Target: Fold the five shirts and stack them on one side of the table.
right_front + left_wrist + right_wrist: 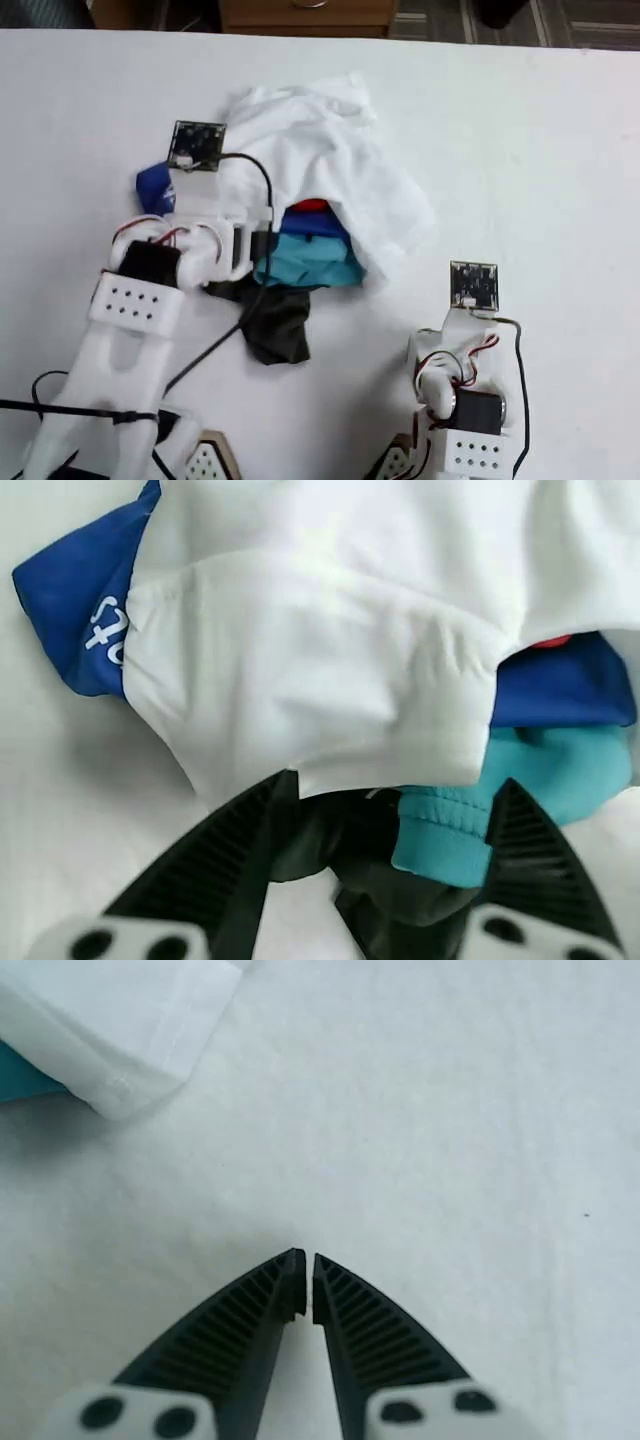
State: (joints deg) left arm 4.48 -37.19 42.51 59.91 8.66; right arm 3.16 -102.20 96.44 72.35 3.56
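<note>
Near the middle of the table (pixel 540 130), a rumpled white shirt (pixel 320 160) covered the heap, leaving only slivers of the red shirt (pixel 312 205), blue shirt (pixel 318 226), teal shirt (pixel 310 266) and dark shirt (pixel 277 325) at its near edge. The left gripper (pixel 398 780) stood wide open at the heap's left, jaws either side of dark cloth and a teal cuff, clamping nothing. The right gripper (pixel 308 1260) hung over bare table near-right of the pile, jaws all but closed and empty.
</note>
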